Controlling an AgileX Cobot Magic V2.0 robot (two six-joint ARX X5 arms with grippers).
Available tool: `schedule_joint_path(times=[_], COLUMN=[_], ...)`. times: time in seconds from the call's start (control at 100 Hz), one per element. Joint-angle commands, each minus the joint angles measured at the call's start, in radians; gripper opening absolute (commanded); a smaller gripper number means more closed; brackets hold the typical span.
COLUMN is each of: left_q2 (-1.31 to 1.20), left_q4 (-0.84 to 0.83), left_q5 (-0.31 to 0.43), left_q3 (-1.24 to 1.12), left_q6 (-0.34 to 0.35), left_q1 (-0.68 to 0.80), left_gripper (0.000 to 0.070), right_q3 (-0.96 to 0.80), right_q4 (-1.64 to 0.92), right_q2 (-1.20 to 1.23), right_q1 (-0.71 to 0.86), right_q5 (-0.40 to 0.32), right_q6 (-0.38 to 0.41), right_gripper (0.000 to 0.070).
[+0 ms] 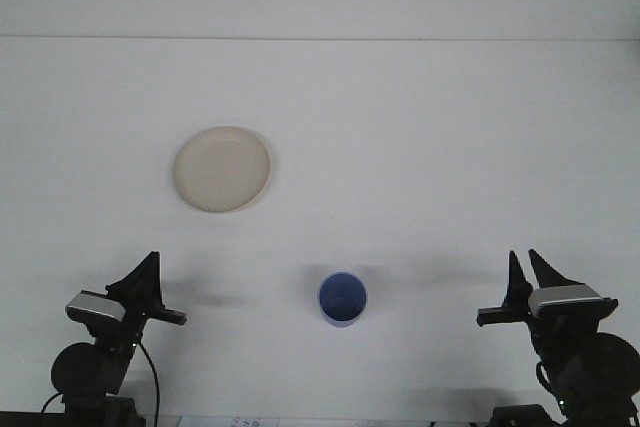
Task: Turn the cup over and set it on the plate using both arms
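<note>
A blue cup (342, 299) stands on the white table with its mouth up, near the front centre. The cream round plate (221, 168) lies flat to the far left of it, with nothing on it. My left gripper (148, 277) sits low at the front left corner, well left of the cup and holding nothing. At the front right corner my right gripper (528, 272) points up and away, open, with a gap showing between its two fingers. It is far to the right of the cup.
The white table (420, 147) runs back to a pale wall. Both arm bases rest at the table's near edge.
</note>
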Motion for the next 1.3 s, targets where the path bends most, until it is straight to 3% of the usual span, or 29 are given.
schedule_joint_path(times=[0.0,0.23,0.4,0.54,0.73,0.88,0.96,1.1,1.14,1.19,1.29], left_q2=[-0.001,0.013,0.151,0.371,0.664,0.851,0.921,0.982,0.996,1.011,1.033], left_q4=[0.013,-0.014,-0.190,-0.439,-0.731,-0.920,-0.971,-0.964,-0.964,-0.964,-0.969], left_q5=[-0.002,-0.003,-0.003,0.047,0.221,0.341,0.346,0.346,0.346,0.345,0.345], left_q3=[-0.017,0.110,0.362,0.647,0.993,1.181,1.231,1.235,1.235,1.235,1.235], left_q6=[-0.012,-0.186,-0.254,-0.253,-0.247,-0.164,-0.130,-0.128,-0.130,-0.130,-0.129], left_q1=[0.002,0.002,0.002,0.002,-0.006,-0.043,-0.071,-0.097,-0.097,-0.097,-0.097], left_gripper=[0.0012,0.0012,0.0012,0.0012,0.0011,0.0012,0.0012,0.0020,0.0046,0.0132,0.0407], right_q3=[0.006,0.006,0.006,0.006,0.006,0.006,0.006,0.006,0.006,0.006,0.006], right_q4=[0.009,0.007,0.007,0.007,0.007,0.007,0.007,0.007,0.006,0.007,0.006], right_q2=[0.004,0.008,0.008,0.008,0.008,0.008,0.008,0.008,0.008,0.008,0.008], right_q1=[-0.002,-0.002,-0.002,-0.002,-0.002,-0.002,-0.002,-0.002,-0.002,-0.002,-0.002], right_q5=[0.005,0.004,0.004,0.004,0.004,0.004,0.005,0.005,0.005,0.005,0.005], right_q6=[0.010,0.010,0.010,0.010,0.010,0.010,0.010,0.010,0.010,0.010,0.010], right_gripper=[0.0000,0.0000,0.0000,0.0000,0.0000,0.0000,0.0000,0.0000,0.0000,0.0000,0.0000])
